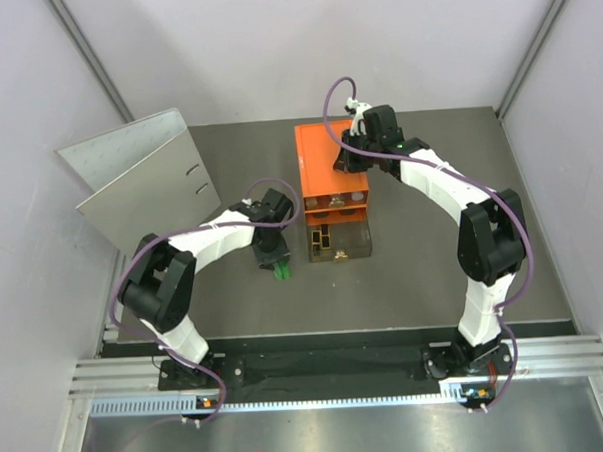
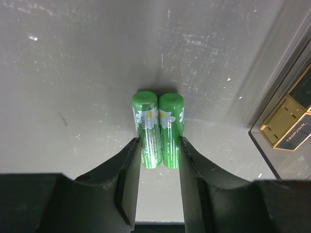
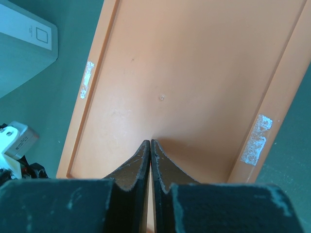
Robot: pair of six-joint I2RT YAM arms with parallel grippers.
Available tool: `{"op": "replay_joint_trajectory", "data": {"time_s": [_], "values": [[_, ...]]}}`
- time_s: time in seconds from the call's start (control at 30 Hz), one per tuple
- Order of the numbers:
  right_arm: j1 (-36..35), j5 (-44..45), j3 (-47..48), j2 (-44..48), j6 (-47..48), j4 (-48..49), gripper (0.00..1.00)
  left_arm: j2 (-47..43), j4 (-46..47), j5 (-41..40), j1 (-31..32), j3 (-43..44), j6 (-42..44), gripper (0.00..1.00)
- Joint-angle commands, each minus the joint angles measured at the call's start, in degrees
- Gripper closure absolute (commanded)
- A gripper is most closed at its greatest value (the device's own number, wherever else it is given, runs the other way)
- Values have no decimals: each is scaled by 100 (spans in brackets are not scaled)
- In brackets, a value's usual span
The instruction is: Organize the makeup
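Two green tubes lie side by side on the grey table, white flower labels facing up. My left gripper has one finger against each outer side and is shut on the pair. From above, the green tubes poke out under the left gripper, left of the drawers. A black-gold flat case lies in the pulled-out clear drawer. My right gripper is shut and empty, tips resting on top of the orange box, towards its front end.
The orange box stands at the table's middle back, with its lower clear drawer open toward me. A grey binder lies tilted at the back left. White walls close in both sides.
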State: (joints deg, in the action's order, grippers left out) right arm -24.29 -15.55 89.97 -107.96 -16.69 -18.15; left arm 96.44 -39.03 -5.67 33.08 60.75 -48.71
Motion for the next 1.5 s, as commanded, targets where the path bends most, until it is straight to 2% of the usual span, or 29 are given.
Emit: {"op": "replay_joint_trajectory", "data": {"time_s": [0.0,0.3,0.53,0.63,0.73,0.77,1.03,1.2,1.47], "values": [[47,52,-235,-76,104,-681,97,463,229,-22,-12,-64,142,61],[48,43,-191,-93,113,-690,97,762,150,-22,-3,112,283,57],[48,43,-138,-120,131,-707,97,999,158,48,-12,165,379,58],[39,43,-129,-137,148,-716,97,1008,193,31,-12,156,406,62],[56,43,-120,-146,140,-716,97,894,176,-30,-3,174,458,78],[56,43,-120,-137,139,-716,97,815,150,-48,-3,200,485,80],[56,8,-41,-208,140,-734,97,428,-395,-347,-3,762,818,81],[56,17,3,-243,157,-751,97,112,-799,-452,-3,1289,1056,87],[56,17,64,-287,166,-804,97,-117,-1090,-452,5,1747,1223,87]]}}
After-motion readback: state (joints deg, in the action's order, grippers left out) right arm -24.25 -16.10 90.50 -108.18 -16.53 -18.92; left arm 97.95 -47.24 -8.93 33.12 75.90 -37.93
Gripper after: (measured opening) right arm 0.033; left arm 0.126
